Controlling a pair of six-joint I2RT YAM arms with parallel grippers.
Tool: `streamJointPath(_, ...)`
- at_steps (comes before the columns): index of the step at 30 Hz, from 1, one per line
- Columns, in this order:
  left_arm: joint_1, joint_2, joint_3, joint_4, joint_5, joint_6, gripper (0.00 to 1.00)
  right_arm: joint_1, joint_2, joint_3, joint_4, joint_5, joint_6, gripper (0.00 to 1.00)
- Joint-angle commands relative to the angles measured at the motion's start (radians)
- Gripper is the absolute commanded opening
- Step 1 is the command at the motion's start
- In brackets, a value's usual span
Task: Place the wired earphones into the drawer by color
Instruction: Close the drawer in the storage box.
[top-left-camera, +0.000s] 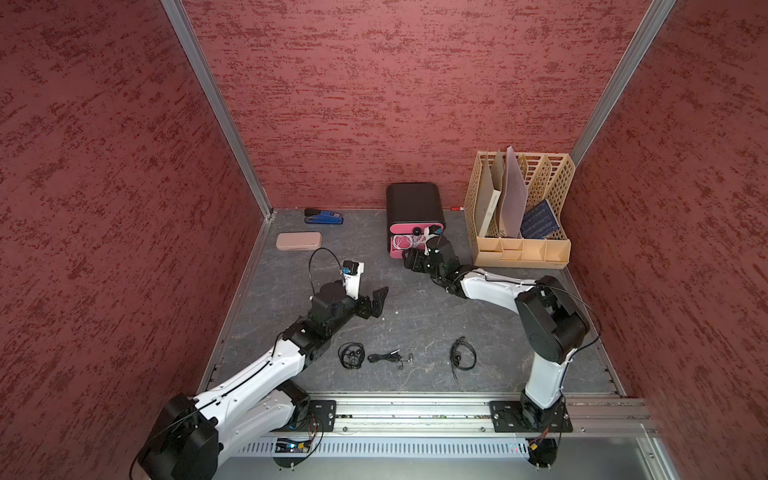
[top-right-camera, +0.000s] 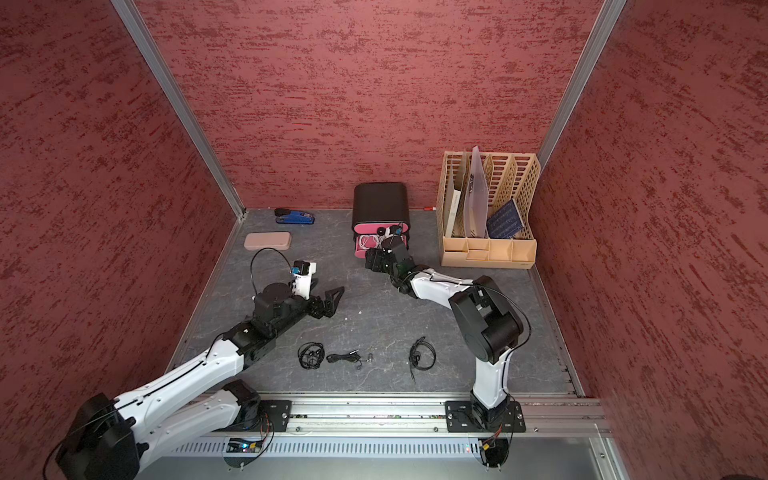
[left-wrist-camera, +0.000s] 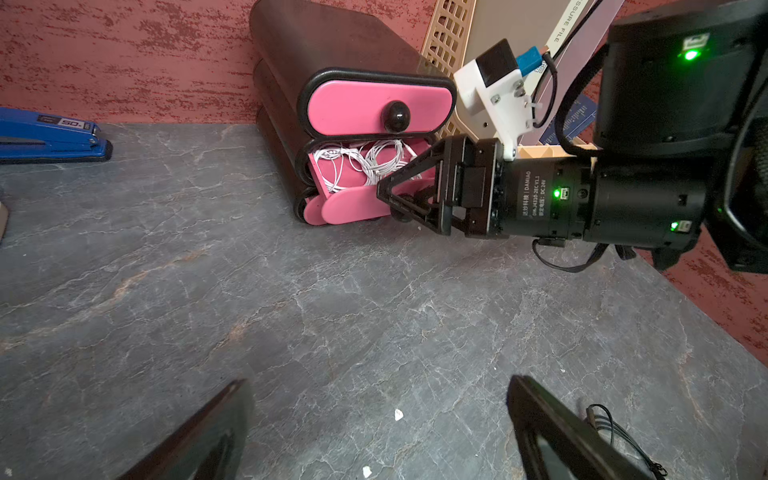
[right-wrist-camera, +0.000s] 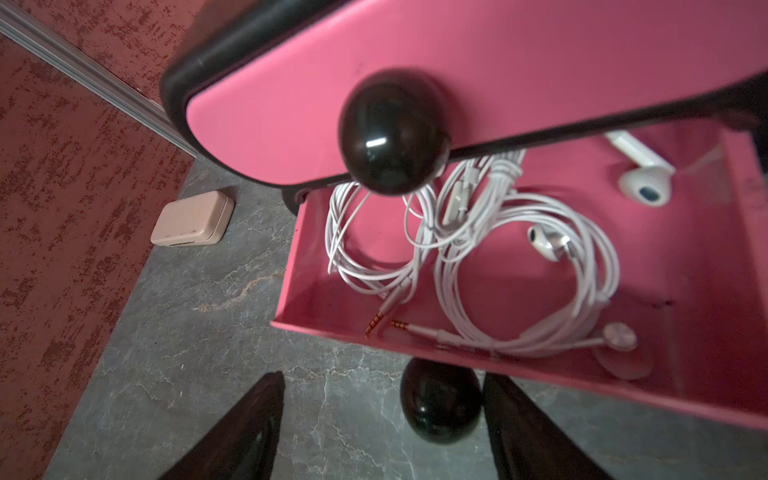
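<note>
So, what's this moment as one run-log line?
left hand: open, empty | right hand: open, around knob of open drawer | white earphones: inside | black earphones: on table

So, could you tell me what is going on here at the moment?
Two robot arms are sorting wired earphones into a small black drawer unit with pink fronts. Its middle drawer is open, holding white wired earphones; the right gripper's jaws stand open around its round black knob. The left gripper hangs open above the grey table, where three black earphone bundles lie unsorted.
</note>
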Motion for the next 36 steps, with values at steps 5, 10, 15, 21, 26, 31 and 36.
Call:
streamJointPath(5,0.005,-0.011,-0.011,0.023,-0.016,0.013,1.00,-0.026,0.051,0.106,-0.016,0.003,-0.045,0.79)
streamJointPath(10,0.005,-0.011,-0.012,0.024,-0.014,0.011,1.00,-0.043,0.081,0.151,-0.029,-0.007,-0.053,0.79)
streamJointPath(15,0.006,-0.013,-0.012,0.022,-0.014,0.011,1.00,-0.049,0.107,0.184,-0.036,-0.012,-0.059,0.79)
streamJointPath(21,0.005,-0.019,-0.012,0.020,-0.015,0.011,1.00,-0.057,0.134,0.216,-0.020,-0.019,-0.080,0.79)
streamJointPath(26,0.005,-0.022,-0.015,0.019,-0.020,0.012,1.00,-0.058,0.151,0.224,0.040,-0.016,-0.107,0.79)
streamJointPath(31,0.005,-0.023,-0.013,0.021,-0.023,0.011,1.00,-0.058,0.167,0.230,0.090,-0.017,-0.126,0.79)
streamJointPath(36,0.005,-0.023,-0.015,0.022,-0.022,0.011,1.00,-0.058,0.169,0.216,0.116,-0.023,-0.133,0.79)
